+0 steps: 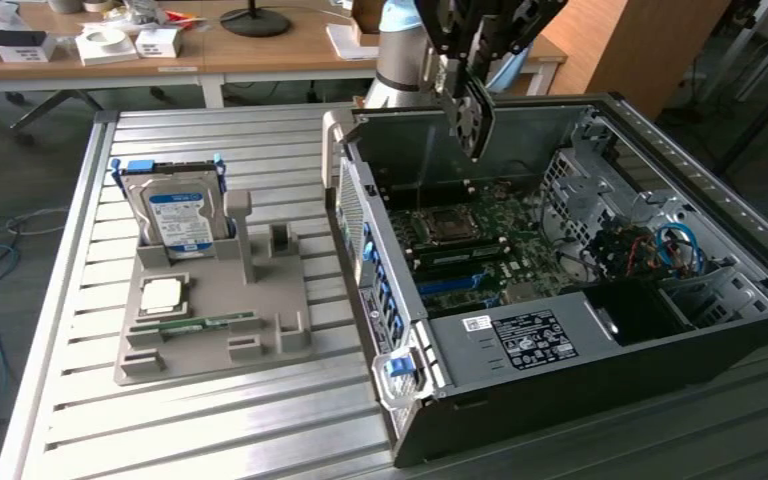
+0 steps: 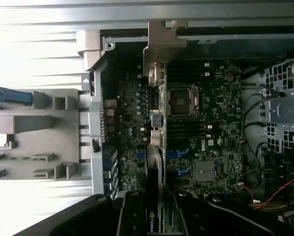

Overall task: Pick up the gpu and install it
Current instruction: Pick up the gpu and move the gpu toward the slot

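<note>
My gripper (image 1: pixel 472 92) comes down from the top of the exterior view and is shut on the gpu (image 1: pixel 480 130). The thin dark card hangs on edge above the open computer case (image 1: pixel 518 335), over the motherboard (image 1: pixel 471 245) near the case's back wall. In the wrist view the gpu (image 2: pixel 156 128) runs edge-on away from my gripper (image 2: pixel 155 214). Its metal bracket (image 2: pixel 161 42) is at the far end, by the case's rim. The black fingers (image 2: pixel 132 216) press on both sides of the card. The card is clear of the board below it.
At the exterior view's left a grey holder tray (image 1: pixel 211 330) carries an upright hard drive (image 1: pixel 177 215), a processor chip (image 1: pixel 161 293) and a green memory stick (image 1: pixel 197 323). Cables (image 1: pixel 658 245) and drive cages fill the case's right side. The table (image 1: pixel 197 430) is slatted metal.
</note>
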Robot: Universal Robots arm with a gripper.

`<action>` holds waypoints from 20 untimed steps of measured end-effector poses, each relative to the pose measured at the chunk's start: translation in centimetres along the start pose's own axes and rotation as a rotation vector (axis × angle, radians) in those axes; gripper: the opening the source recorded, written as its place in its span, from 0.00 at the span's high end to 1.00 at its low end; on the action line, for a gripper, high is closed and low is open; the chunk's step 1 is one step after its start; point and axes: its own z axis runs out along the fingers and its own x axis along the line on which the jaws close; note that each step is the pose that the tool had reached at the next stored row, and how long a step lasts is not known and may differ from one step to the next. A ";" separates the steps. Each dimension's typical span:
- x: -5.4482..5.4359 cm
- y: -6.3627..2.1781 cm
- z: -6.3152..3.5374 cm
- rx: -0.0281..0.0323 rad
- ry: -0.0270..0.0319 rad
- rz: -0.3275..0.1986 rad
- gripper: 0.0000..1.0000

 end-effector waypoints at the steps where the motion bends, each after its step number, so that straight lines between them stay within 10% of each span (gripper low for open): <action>1: -0.2 0.02 0.01 -0.0006 0.0001 0.000 0.74; 20: -3.8 0.27 0.10 -0.0105 0.0008 0.000 0.74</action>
